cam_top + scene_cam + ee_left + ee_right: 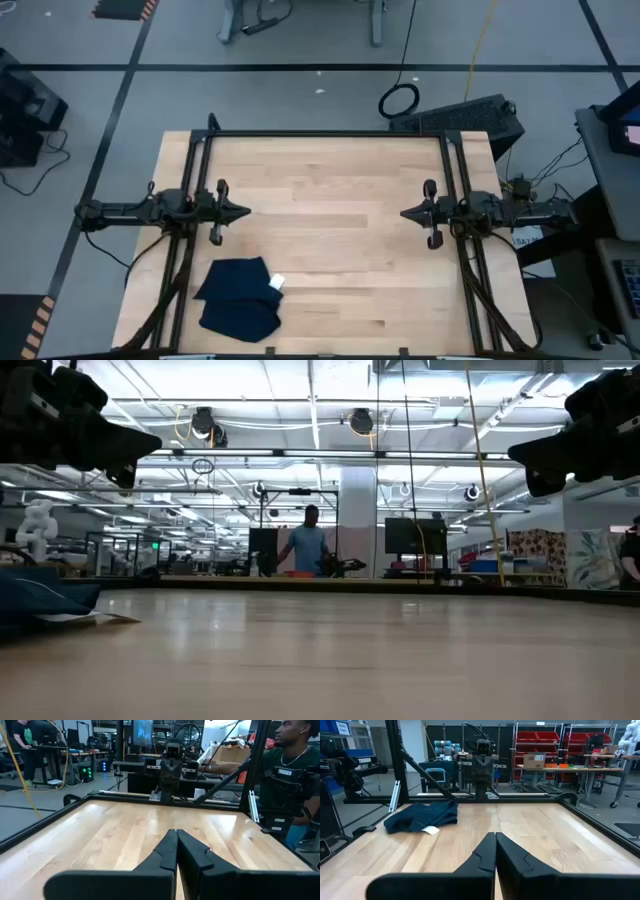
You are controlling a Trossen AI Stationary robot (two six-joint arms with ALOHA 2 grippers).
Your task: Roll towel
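Note:
The dark navy towel lies crumpled in a loose heap on the wooden table near its front left corner, with its small white tag at its right edge. It also shows in the right wrist view and at the left of the low view. My left gripper is shut and empty above the table's left side, beyond the towel. My right gripper is shut and empty above the table's right side.
A black metal frame runs along the table's far edge and both sides. A person stands beside the table in the left wrist view; another stands far off. Bare wood lies between the two grippers.

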